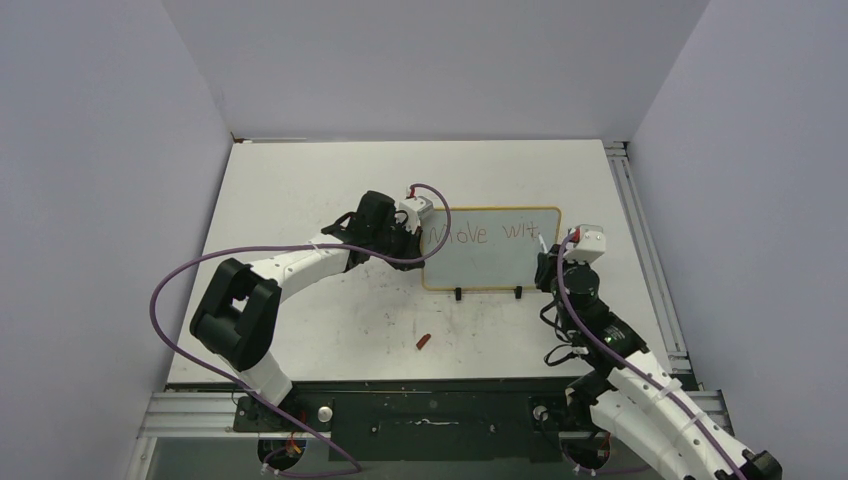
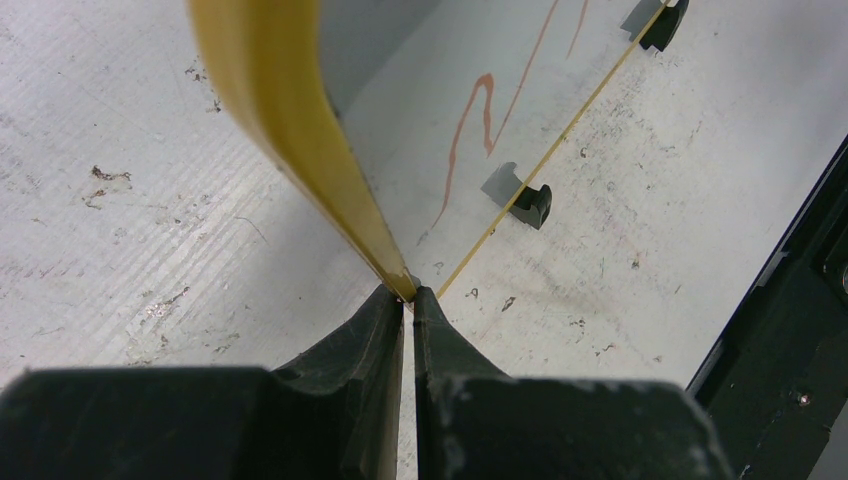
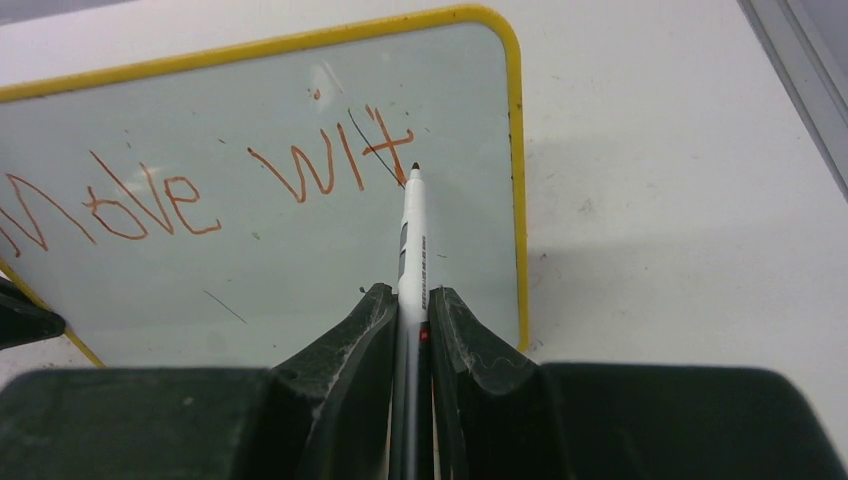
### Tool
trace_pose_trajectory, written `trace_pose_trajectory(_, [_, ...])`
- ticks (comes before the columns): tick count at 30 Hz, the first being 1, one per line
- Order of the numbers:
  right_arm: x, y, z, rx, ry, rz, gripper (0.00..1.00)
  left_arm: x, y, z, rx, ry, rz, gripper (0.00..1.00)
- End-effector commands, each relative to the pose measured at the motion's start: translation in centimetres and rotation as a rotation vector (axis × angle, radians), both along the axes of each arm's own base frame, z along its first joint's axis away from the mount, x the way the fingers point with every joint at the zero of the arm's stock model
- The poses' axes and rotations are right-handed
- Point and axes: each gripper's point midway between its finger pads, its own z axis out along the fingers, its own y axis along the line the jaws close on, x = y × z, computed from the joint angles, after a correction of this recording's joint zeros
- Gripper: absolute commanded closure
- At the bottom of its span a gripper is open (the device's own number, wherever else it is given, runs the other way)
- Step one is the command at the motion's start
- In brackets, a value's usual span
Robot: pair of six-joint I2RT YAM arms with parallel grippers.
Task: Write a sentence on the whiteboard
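Right wrist view: sentence (image 3: pixel 300 175) mid-word at "wit", right gripper (image 3: pixel 410 300) pinching marker (image 3: pixel 412 225) at t's 3 o'clock, left gripper (image 2: pixel 408 300) clamping whiteboard (image 3: pixel 250 270); next probably calls for an h.

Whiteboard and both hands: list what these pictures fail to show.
- Top view: the whiteboard's left edge is hidden behind the left hand; the small red thing is too small to identify.
- Left wrist view: the writing is cut off by the top edge; the yellow frame is blurred.
- Right wrist view: the marker's lower barrel is hidden between the right hand's fingers.
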Motion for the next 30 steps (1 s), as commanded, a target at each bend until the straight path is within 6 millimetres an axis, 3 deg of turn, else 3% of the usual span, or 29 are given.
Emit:
trace_pose_trajectory(1, [-0.1,-0.3,2.8,0.028,-0.088,0.003,0.95,1.0,-0.7,3.6,-0.045,-0.094,-0.01,0.96])
trace_pose_trajectory(12, [1.3,-0.1,5.0,0.001,-0.155,-0.003,0.95,1.0,-0.7,3.7,-0.047,-0.096,-0.011,0.96])
trace_pose_trajectory(30, [2.8,-0.5,5.9,-0.028,-0.195,-0.042,0.95,1.0,-0.7,3.6,-0.048,-0.092,-0.013,0.96])
